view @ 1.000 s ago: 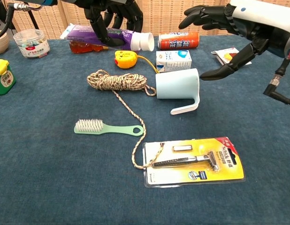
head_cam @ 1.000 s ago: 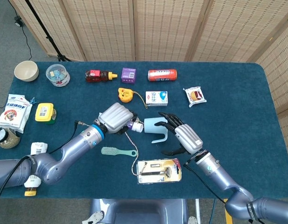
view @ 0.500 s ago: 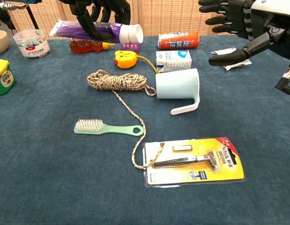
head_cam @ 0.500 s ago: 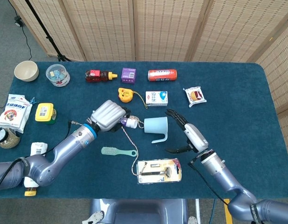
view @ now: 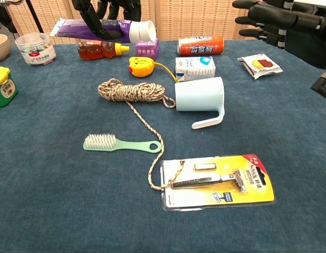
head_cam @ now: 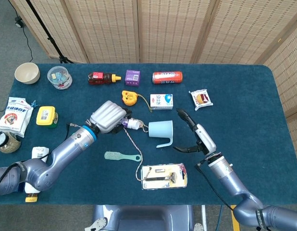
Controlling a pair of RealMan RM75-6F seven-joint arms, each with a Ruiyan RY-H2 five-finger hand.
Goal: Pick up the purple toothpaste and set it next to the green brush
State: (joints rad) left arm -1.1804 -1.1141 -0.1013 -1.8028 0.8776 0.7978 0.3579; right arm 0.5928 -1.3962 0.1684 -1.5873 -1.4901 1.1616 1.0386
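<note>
My left hand (head_cam: 109, 117) (view: 106, 11) grips the purple toothpaste (view: 99, 29), a purple tube with a white cap (head_cam: 134, 124), and holds it level in the air above the rope coil. The green brush (head_cam: 121, 156) (view: 121, 144) lies flat on the blue cloth, nearer the front edge than the held tube, bristles to the left. My right hand (head_cam: 198, 136) (view: 279, 23) is raised to the right of the light blue cup, fingers spread, holding nothing.
A light blue cup (view: 200, 98) lies on its side beside a coiled rope (view: 131, 90) whose tail runs to a packaged razor (view: 218, 181). Yellow tape measure (view: 138, 66), white box (view: 194, 67), orange can (view: 201, 45) and honey bottle (view: 97, 50) sit behind.
My left hand has carried the toothpaste higher and to the left. My right hand has pulled back from the cup, rising and moving right.
</note>
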